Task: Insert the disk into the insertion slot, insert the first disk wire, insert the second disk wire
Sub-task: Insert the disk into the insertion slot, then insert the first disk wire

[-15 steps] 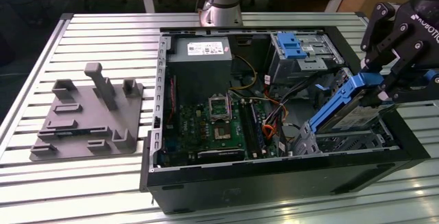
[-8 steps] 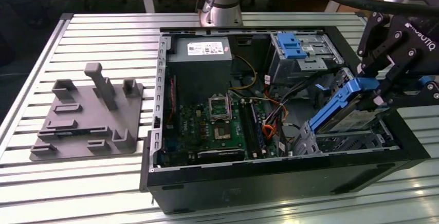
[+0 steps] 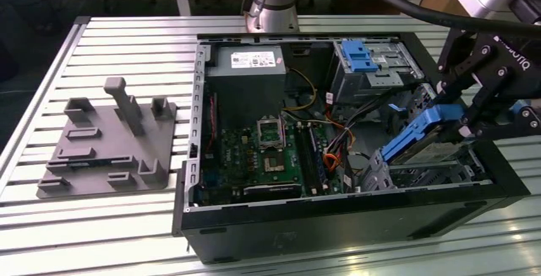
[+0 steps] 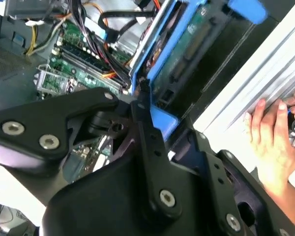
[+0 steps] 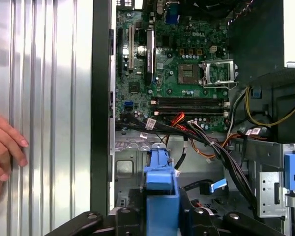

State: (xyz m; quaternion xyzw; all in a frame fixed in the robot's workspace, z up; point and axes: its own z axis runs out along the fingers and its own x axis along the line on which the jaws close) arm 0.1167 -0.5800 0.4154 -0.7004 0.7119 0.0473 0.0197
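In the exterior view my gripper [image 3: 463,126] is shut on the disk [image 3: 420,134]. The disk is a silver drive in a bright blue frame. It is held tilted, its lower end over the insertion slot [image 3: 427,176], a low perforated silver cage in the near corner of the open computer case on the exterior view's right. The second wrist view shows the black fingers [image 4: 144,115] clamped on the blue frame [image 4: 179,56]. The first wrist view has the blue frame [image 5: 160,189] between the fingers [image 5: 130,219], above the silver cage floor [image 5: 130,164].
Black, orange and yellow cables [image 3: 343,138] run beside the slot. A taller cage with a blue latch [image 3: 365,57] stands behind it. The motherboard [image 3: 266,156] and power supply [image 3: 245,61] lie further left. A grey fixture [image 3: 110,143] sits on the slatted table. A person's hand [image 4: 275,142] rests beside the case.
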